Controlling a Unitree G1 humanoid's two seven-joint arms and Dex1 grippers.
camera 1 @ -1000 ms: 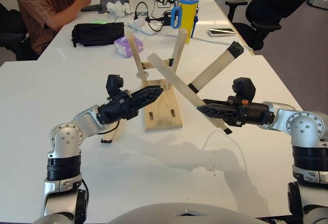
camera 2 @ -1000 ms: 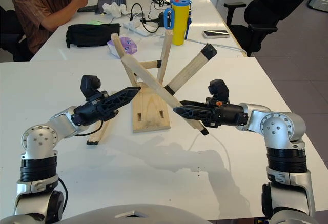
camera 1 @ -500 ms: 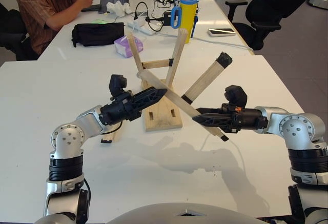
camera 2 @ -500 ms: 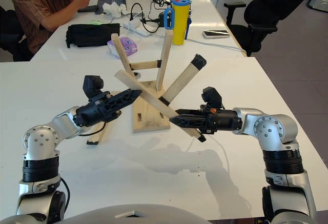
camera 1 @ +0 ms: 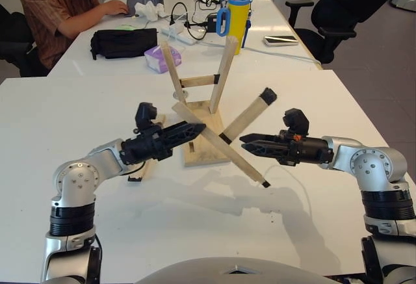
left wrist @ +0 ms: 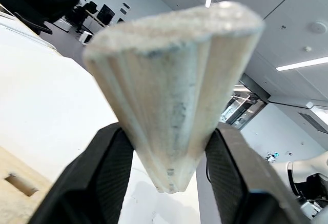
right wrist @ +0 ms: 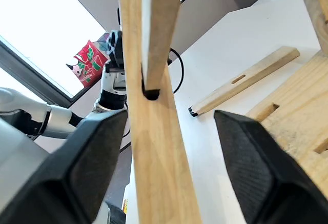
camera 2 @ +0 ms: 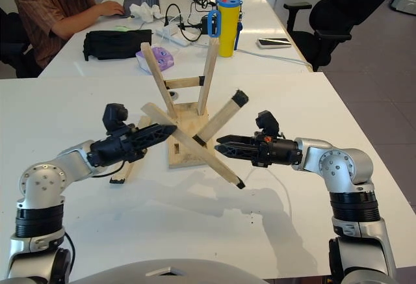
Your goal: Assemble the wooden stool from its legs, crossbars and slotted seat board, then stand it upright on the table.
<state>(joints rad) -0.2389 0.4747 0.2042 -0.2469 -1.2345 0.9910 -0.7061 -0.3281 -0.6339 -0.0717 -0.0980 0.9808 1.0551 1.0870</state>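
My left gripper (camera 1: 197, 128) is shut on the upper end of a long wooden leg (camera 1: 224, 147), whose black tip hangs just above the table. A second leg (camera 1: 250, 114) with a black cap is plugged into its slot, forming a cross. My right gripper (camera 1: 244, 140) is open at that joint, its fingers (right wrist: 97, 172) standing clear to the right of the leg (right wrist: 159, 147). The slotted seat board (camera 1: 209, 156) lies flat behind, with two upright legs (camera 1: 171, 69) joined by a crossbar (camera 1: 198, 80). A loose slotted bar (right wrist: 246, 80) lies on the table by my left arm.
On the far table stand a yellow bottle (camera 1: 238, 21), a black pouch (camera 1: 123, 40), a purple tissue pack (camera 1: 156, 56), a phone (camera 1: 281, 40) and cables. An office chair (camera 1: 325, 30) is at the back right. White table lies free in front.
The crossed legs have dropped lower and shifted left with my left gripper. My right gripper, which was shut on the long leg near its lower end, has let go and stands at the joint.
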